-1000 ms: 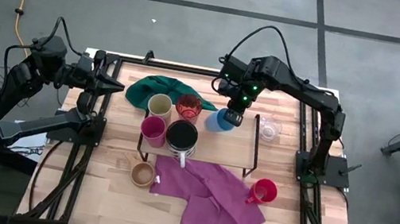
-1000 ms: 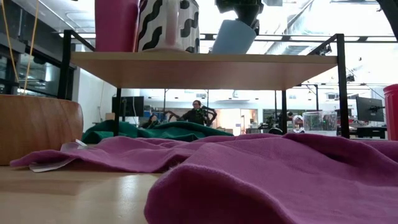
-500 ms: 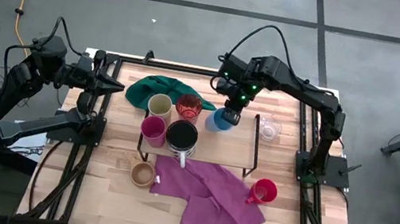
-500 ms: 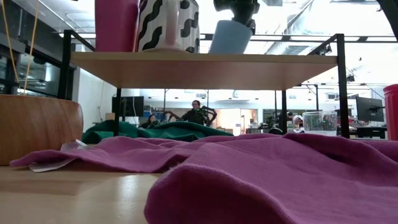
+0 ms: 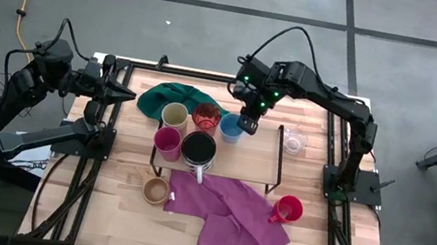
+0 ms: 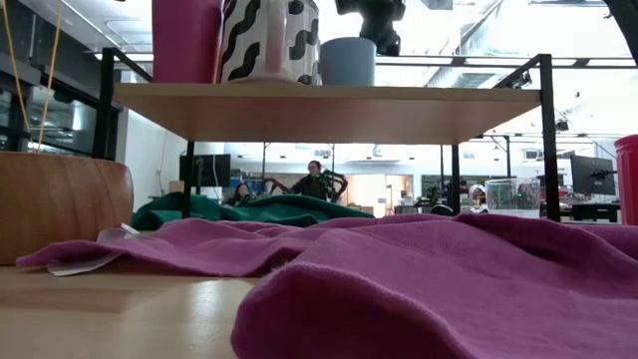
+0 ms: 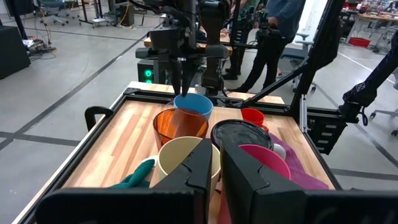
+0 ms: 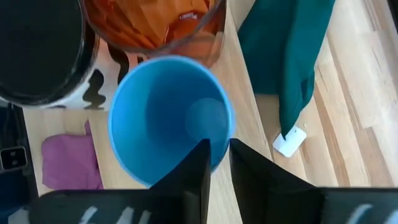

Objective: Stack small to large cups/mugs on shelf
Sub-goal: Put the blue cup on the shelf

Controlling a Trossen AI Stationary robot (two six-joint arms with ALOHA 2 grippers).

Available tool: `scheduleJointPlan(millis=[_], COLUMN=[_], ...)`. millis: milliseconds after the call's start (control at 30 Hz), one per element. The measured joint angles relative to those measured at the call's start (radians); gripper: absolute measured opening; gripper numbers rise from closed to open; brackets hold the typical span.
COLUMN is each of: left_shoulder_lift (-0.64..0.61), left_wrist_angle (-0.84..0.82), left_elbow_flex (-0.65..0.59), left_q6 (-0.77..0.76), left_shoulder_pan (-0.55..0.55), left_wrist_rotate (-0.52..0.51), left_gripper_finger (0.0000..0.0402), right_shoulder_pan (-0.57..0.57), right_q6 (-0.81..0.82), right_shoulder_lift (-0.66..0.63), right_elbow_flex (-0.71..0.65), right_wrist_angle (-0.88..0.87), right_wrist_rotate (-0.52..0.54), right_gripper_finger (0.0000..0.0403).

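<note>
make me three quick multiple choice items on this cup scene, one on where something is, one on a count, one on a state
1. Where does the tan wooden cup stand?
A. on the shelf
B. on the tabletop in front of the shelf
C. on the green cloth

2. How many cups stand on the shelf?
A. three
B. five
C. seven

3. How does the blue cup sit?
A. upright on the shelf
B. lying on its side
C. upside down on the tabletop

Answers:
1 B, the high view shows it on the slats beside the purple cloth.
2 B, cream, translucent red, blue, magenta and the striped mug are on the board.
3 A, the low view shows its base flat on the board, with the right claw at its rim.
</note>
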Motion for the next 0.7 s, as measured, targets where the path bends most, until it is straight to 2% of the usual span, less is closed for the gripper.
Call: scheduleJointPlan(millis=[700], left_shoulder_lift=[0.0], left_wrist_angle=[0.0], left_elbow_flex=[0.0], left_q6=[0.01], left_shoulder_pan=[0.0], left_wrist_rotate=[0.0], left_gripper_finger=[0.0024], right_shoulder_pan=[-0.003], right_q6=[-0.006], right_shoulder_lift=[0.0], right_elbow_flex=[0.028], right_wrist_angle=[0.017], right_wrist_rotate=[0.03], right_gripper_finger=[0.0055])
